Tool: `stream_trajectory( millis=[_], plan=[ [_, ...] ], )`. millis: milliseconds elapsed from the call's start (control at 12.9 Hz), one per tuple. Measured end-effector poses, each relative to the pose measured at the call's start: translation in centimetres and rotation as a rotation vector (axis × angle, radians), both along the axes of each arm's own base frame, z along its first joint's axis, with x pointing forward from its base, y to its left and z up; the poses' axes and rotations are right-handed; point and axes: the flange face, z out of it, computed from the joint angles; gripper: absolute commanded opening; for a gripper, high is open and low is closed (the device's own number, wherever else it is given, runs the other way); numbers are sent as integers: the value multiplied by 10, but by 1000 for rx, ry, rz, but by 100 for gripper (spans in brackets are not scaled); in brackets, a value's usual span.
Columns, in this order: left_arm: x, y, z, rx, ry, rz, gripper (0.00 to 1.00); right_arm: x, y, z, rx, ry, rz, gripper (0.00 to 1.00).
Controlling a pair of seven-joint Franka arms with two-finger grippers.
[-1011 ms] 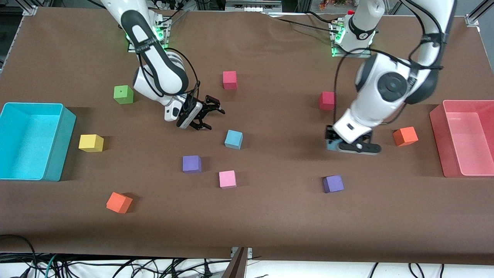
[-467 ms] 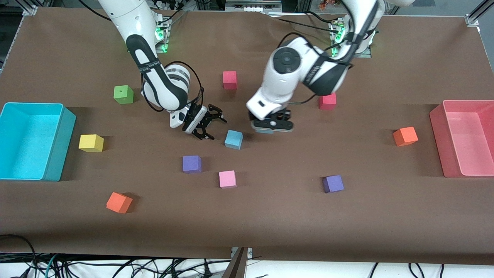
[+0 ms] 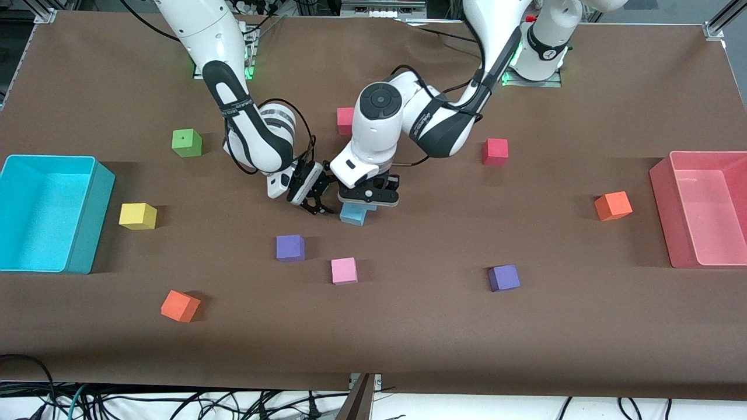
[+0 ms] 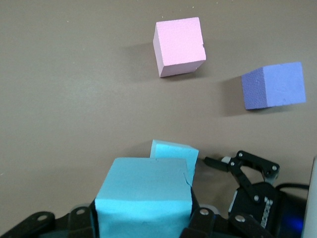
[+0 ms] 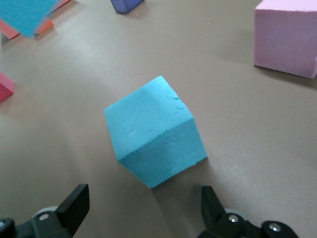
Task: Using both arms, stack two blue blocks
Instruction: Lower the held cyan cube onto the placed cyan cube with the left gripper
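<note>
My left gripper is shut on one light blue block and holds it just over the second blue block, which rests on the table near the middle. In the left wrist view the lower block shows a little off to one side of the held one, with the left gripper around the held block. My right gripper is open and empty, low beside the resting block, toward the right arm's end. In the right wrist view that block lies just ahead of the open right gripper.
A purple cube and a pink cube lie nearer the camera than the blue blocks. Red, orange, purple, yellow and green cubes are scattered. A cyan bin and a pink bin stand at the table's ends.
The left arm swung from the left arm's end of the table to the middle, carrying its blue block over the other one. The right gripper moved closer to the resting block.
</note>
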Motion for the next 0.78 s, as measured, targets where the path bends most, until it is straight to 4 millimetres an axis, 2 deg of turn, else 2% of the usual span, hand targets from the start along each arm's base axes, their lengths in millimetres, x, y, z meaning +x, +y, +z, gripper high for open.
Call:
stream_trajectory(
  millis=[233,467,778],
  plan=[
    [7,-7,-27,40,31,0,0,9,-9,0,-13,-28,28,99],
    [-7,-31,-43,19,90,-4,0,9,-9,-1,-8,-31,35,99],
    [-20,-44,-56,29,103,-24,0,9,-9,-1,-5,-34,40,100]
  ],
)
